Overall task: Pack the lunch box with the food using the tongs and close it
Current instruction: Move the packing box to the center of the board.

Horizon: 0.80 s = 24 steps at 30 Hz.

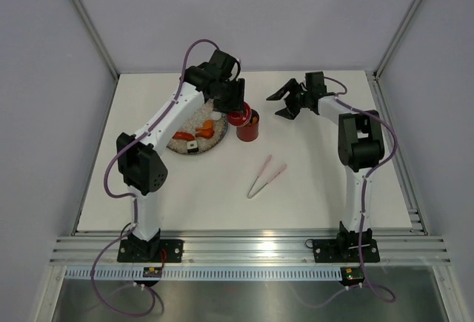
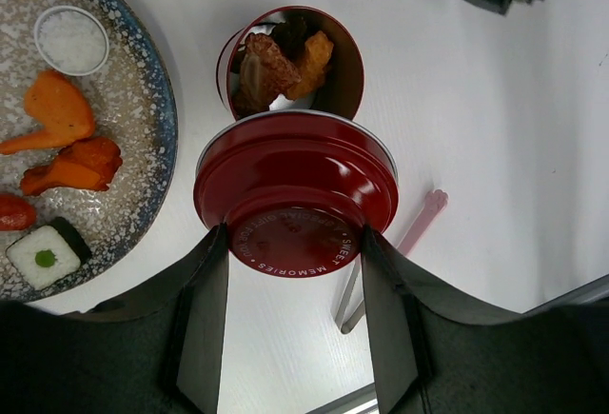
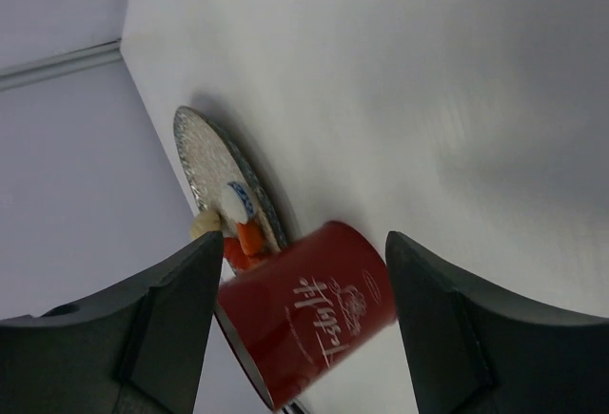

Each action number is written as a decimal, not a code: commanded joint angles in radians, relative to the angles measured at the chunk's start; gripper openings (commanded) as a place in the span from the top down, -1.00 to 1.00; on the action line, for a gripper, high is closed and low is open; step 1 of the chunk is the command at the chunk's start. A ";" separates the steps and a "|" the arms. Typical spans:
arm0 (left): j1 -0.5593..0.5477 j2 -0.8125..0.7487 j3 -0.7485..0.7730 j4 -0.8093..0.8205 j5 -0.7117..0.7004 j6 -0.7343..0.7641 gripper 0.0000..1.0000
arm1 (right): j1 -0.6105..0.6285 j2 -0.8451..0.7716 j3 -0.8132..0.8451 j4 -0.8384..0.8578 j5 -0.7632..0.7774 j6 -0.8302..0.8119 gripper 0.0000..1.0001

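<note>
Upright on the white table (image 1: 318,181), just right of the plate (image 1: 181,144): lunch box (image 1: 250,131), red outside, mouth uncovered. Inside, seen from the left wrist, brown and orange food (image 2: 276,62) piled well up the wall. Over the mouth, off toward the plate side: lid (image 1: 238,117), red top with round lettering turned toward the left wrist camera, not seated on the rim; touching the rim or not, cannot tell. Clamped across that lid from both sides: left gripper (image 1: 233,104), fingers (image 2: 205,290) flat against its edge. On the plate, speckled grey with a dark rim: two orange pieces (image 2: 57,109), a red bit at the frame's edge, a white block with a green dot and black side (image 2: 43,257), a small white cup (image 2: 71,38). Lying flat on the table nearer the arm bases, apart from box and plate: tongs (image 1: 265,177), pale pink, arms spread in a narrow V, joined end toward the near edge, held by nothing. Farther right, above the table and apart from the box: right gripper (image 1: 285,104), jaws spread wide, nothing between them. Through its own camera only the box and plate lie beyond the fingers.
</note>
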 commanded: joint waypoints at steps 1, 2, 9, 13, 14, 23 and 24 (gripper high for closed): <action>0.007 -0.079 -0.015 0.031 -0.018 0.028 1.00 | 0.030 0.082 0.144 0.077 -0.022 0.108 -0.52; 0.007 -0.088 -0.018 0.031 -0.016 0.029 1.00 | 0.033 0.105 0.152 0.110 -0.045 0.135 -0.50; 0.010 -0.105 -0.019 0.028 -0.012 0.041 1.00 | 0.090 0.248 0.180 0.469 -0.250 0.394 -0.48; 0.014 -0.100 -0.021 0.023 -0.004 0.043 1.00 | 0.131 0.255 0.158 0.505 -0.275 0.413 -0.48; 0.014 -0.100 -0.021 0.023 -0.005 0.044 1.00 | 0.141 0.247 0.120 0.517 -0.275 0.418 -0.49; 0.016 -0.101 -0.035 0.020 -0.019 0.051 1.00 | 0.150 0.166 -0.106 0.835 -0.323 0.596 -0.50; 0.016 -0.099 -0.035 0.017 -0.031 0.054 1.00 | 0.150 0.156 -0.115 0.833 -0.323 0.593 -0.50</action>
